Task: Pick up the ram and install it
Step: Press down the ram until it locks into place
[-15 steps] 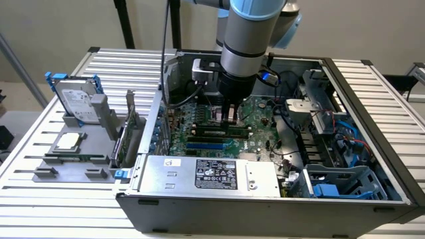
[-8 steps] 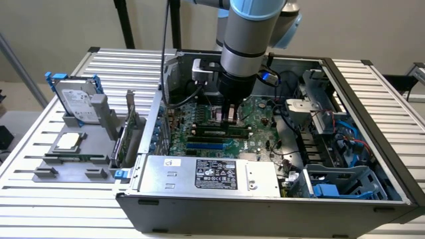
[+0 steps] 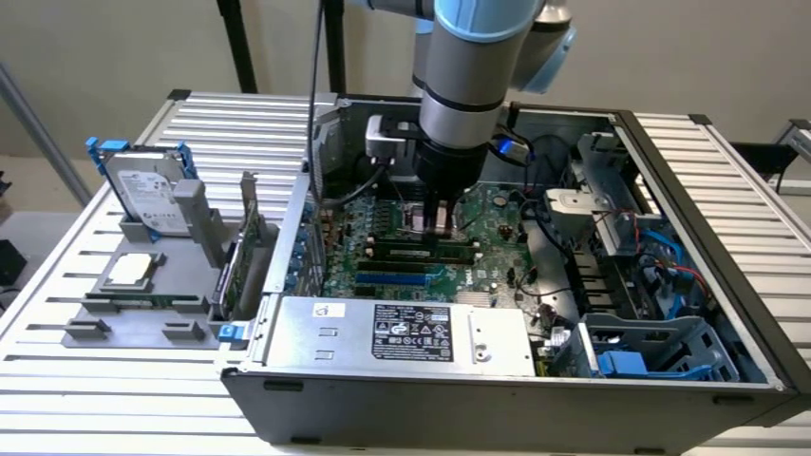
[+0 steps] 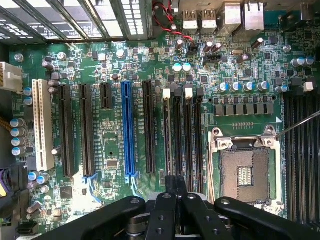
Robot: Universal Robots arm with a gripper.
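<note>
1. Arm [image 3: 462, 76]: reaches down into the open case [image 3: 507, 399]. The case sits on the slatted table [image 3: 76, 389].
2. Gripper [image 3: 438, 226]: tips are low over the mobo [image 4: 112, 145], at the bank of mem. slots.
   - Jaws: closed, pads together.
   - Wrist view puts the gripper [image 4: 176, 186] right above the slot bank, tips in line with a black slot.
   - Nothing is pinched between the pads.
3. Ram [image 3: 419, 251]: a narrow green stick, on edge in a mem. slot.
   - It is just beside the tips, on the side toward the blue slot [image 3: 399, 278].
   - In the wrist view the ram [image 4: 167, 135] shows edge-on as a pale strip, next to the slot under the tips.
   - Blue slot [image 4: 127, 130] lies near it; one black slot is between them.
   - Cannot tell whether it is fully seated.
4. CPU socket [image 4: 245, 172]: lid frame open, contact field bare. It is on the far side of the slot bank from the blue slot.
5. PSU [image 3: 405, 332]: along the case's front wall, label up.
6. Tray [image 3: 140, 332]: grey, on the table at the exterior view's left, just beside the case. It carries:
   - HDD [image 3: 142, 190], upright at the back edge;
   - CPU [image 3: 131, 271], flat, mid-tray;
   - card [image 3: 243, 256], upright at the edge nearest the case.
</note>
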